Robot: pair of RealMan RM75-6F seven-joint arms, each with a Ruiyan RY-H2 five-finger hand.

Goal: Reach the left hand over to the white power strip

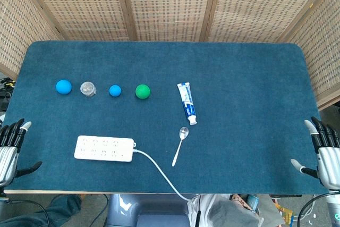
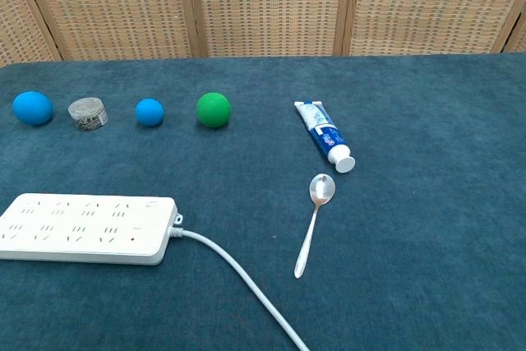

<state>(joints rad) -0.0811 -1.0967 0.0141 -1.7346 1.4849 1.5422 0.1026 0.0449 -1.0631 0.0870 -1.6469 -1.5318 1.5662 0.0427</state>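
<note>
The white power strip (image 1: 104,149) (image 2: 85,228) lies flat on the blue table near the front left, its white cable (image 1: 159,174) (image 2: 238,277) trailing off the front edge. My left hand (image 1: 10,150) hangs at the table's left edge, fingers spread and holding nothing, well to the left of the strip. At the right edge my right hand (image 1: 324,155) is open too, empty. The chest view shows neither hand.
A row sits behind the strip: a large blue ball (image 1: 64,86) (image 2: 32,108), a small round tin (image 1: 88,89) (image 2: 88,113), a small blue ball (image 1: 115,90) (image 2: 149,112) and a green ball (image 1: 142,91) (image 2: 214,109). A toothpaste tube (image 1: 186,102) (image 2: 326,144) and a spoon (image 1: 181,143) (image 2: 316,218) lie mid-table.
</note>
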